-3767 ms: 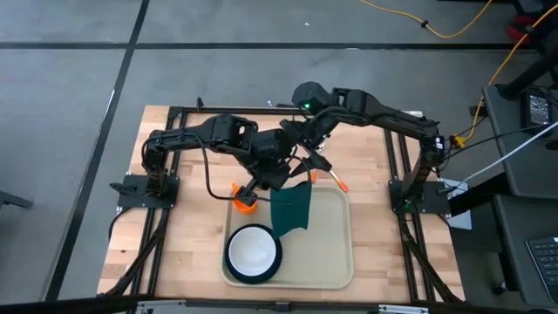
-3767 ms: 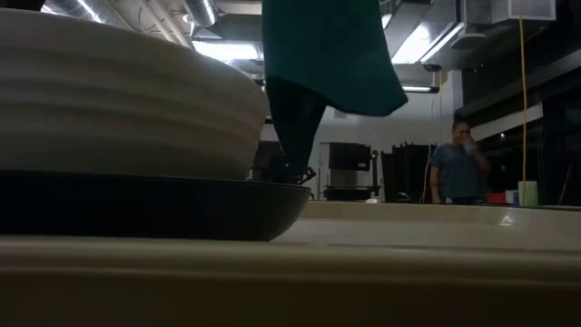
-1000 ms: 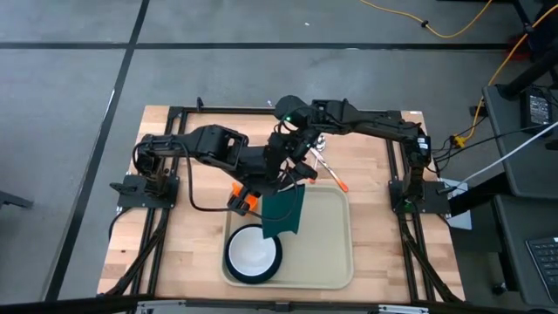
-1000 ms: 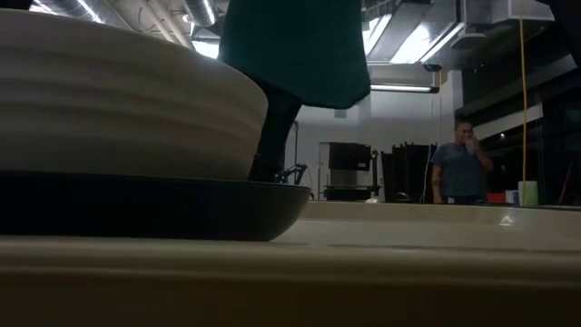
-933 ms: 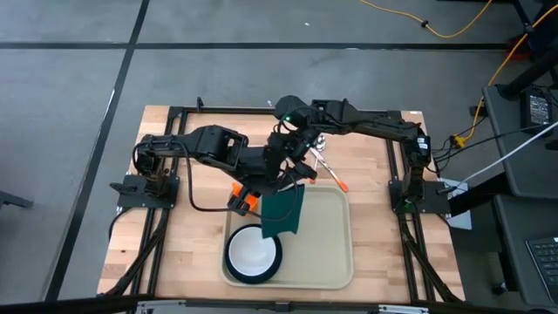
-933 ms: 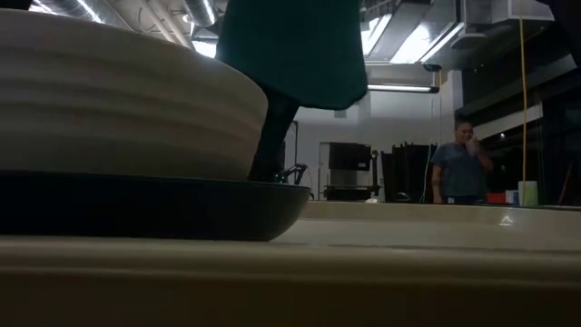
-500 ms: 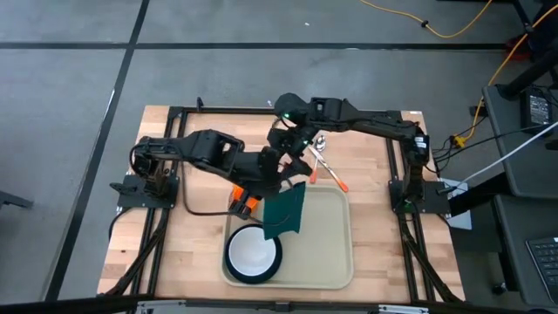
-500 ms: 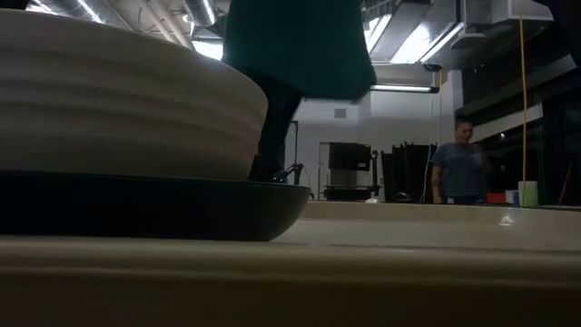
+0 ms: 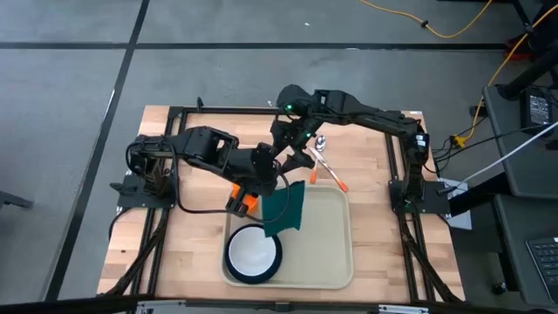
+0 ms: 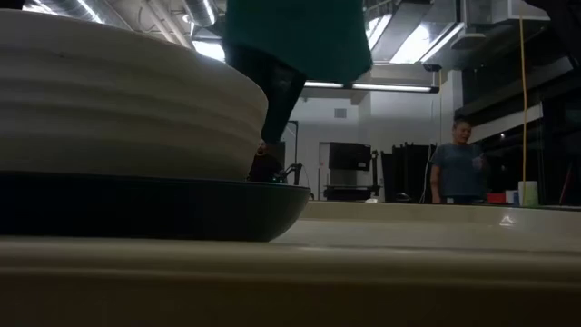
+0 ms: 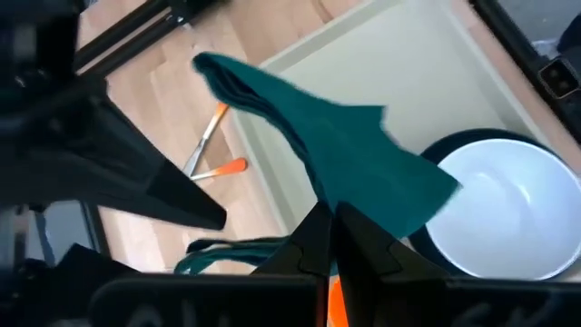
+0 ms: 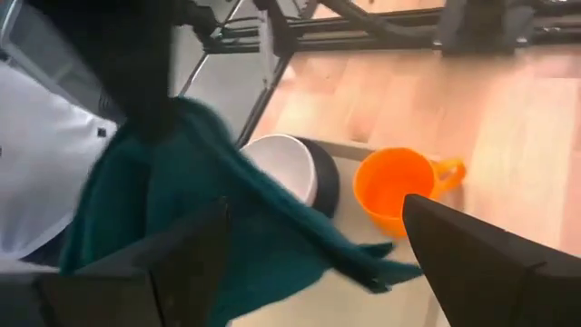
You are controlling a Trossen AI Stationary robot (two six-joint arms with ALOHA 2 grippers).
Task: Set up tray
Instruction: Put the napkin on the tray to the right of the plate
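Note:
The cream tray (image 9: 323,249) lies at the table's near middle. Its near left corner carries a white bowl (image 9: 253,251) on a dark plate (image 10: 163,209). A dark green napkin (image 9: 283,208) hangs over the tray's far left part. My left gripper (image 9: 272,181) is above it and shut on it. My right gripper (image 9: 295,157) is open just beyond it. In the right wrist view (image 12: 313,263) its fingers stand wide on either side of the napkin's (image 12: 209,209) trailing corner. Whether they touch it I cannot tell. My left gripper (image 11: 329,232) pinches the napkin between its two shut fingers at an upper edge (image 11: 349,195), coming from above and slanting from the table's left. The cloth is bunched there, so the layers cannot be counted. It hangs slack below the fingers, clear of the tray and the bowl (image 11: 495,209).
An orange cup (image 9: 244,202) stands in the tray's far left corner. Orange-handled utensils (image 9: 330,174) lie on the table beyond the tray's far edge. A person (image 10: 458,163) stands far back in the room.
My left gripper has moved a little toward the table's left and upward, carrying the napkin with it; the cloth's lower edge has risen in the low view. My right arm has come down a little, staying just beyond the napkin.

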